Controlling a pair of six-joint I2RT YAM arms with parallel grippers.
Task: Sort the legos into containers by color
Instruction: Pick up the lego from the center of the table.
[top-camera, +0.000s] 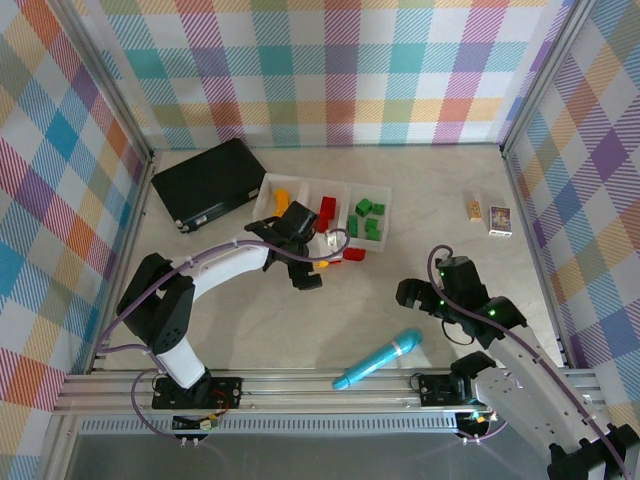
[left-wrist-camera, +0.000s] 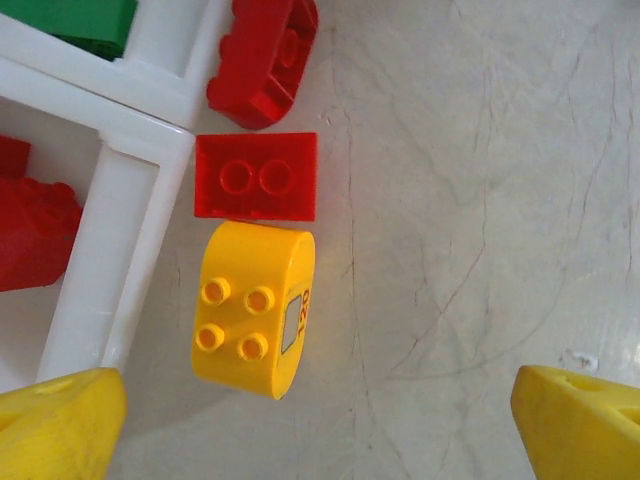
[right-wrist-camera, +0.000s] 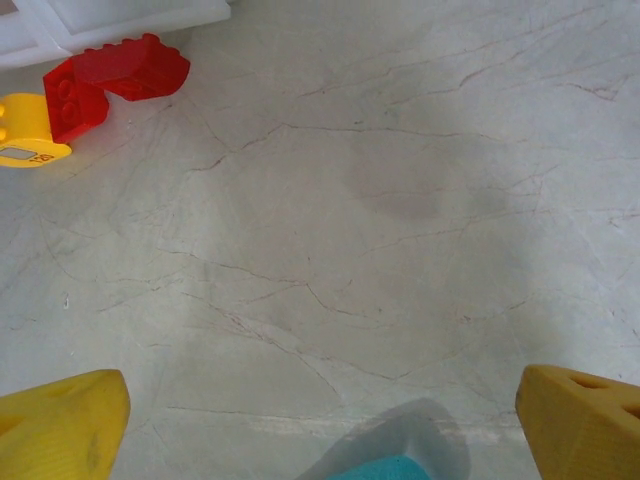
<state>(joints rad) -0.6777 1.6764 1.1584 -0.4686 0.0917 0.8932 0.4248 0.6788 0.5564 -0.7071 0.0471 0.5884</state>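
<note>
Sorting looked largely done, by my reading. Left of everything lay a flat black case (top-camera: 210, 185). Beside it the white tray (top-camera: 343, 188) held its three compartments: yellow legos (top-camera: 282, 197) in the left one, red legos (top-camera: 327, 210) in the middle, green legos (top-camera: 367, 218) in the right, each colour kept apart as far as the overhead view showed. The left claw (left-wrist-camera: 320, 425) hung just beside the tray's near wall with its fingers (left-wrist-camera: 60, 425) wide apart and nothing between them. Below it, on the desk (left-wrist-camera: 480, 200) just outside the tray, three pieces lay unsorted: a yellow brick (left-wrist-camera: 252, 308) touching a flat red brick (left-wrist-camera: 257, 176), and a rounded red brick (left-wrist-camera: 263, 60) just beyond that. Those three seemed to be all that was left: yellow for the left compartment, both reds for the middle. The yellow one sat nearest the open fingers, so it was probably next. Further right a blue stick (top-camera: 378, 360) lay near the desk's front edge, and the right claw (right-wrist-camera: 320, 430) hovered low over bare desk, spread wide and empty, well apart from the bricks. A pair of small cards (top-camera: 500, 219) lay at the far right.
</note>
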